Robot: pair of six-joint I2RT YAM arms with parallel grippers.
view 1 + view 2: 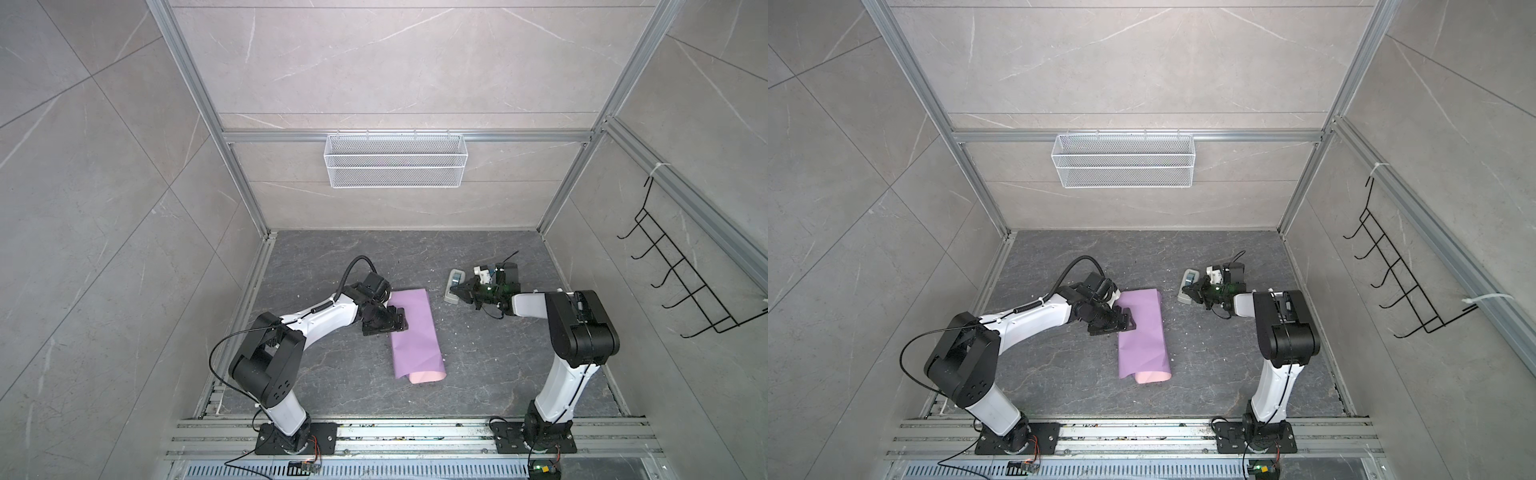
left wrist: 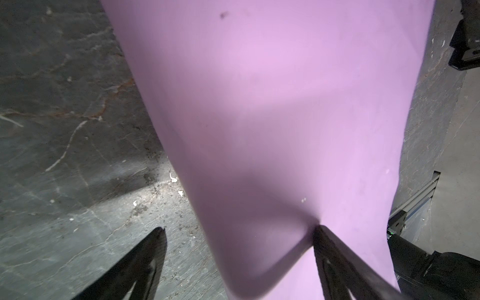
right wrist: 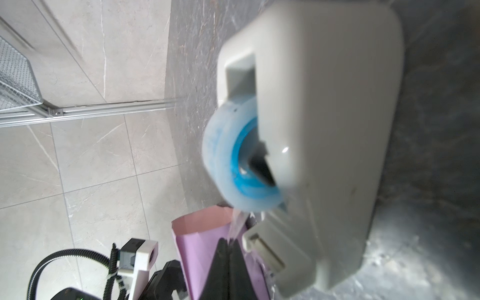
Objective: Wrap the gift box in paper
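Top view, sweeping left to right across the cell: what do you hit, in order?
Left arm's elbow → paper → tape dispenser → right arm's elbow → black wire hook rack.

The paper [image 1: 413, 328] is thin and matt, lightly creased. The worktop [image 1: 490, 361] looks like dark veined stone, dull and dusty. The tape dispenser [image 3: 324, 130] is smooth, faintly glossy plastic; its tape [image 3: 215, 155] is translucent film. The basket [image 1: 395, 166] is white wire mesh.
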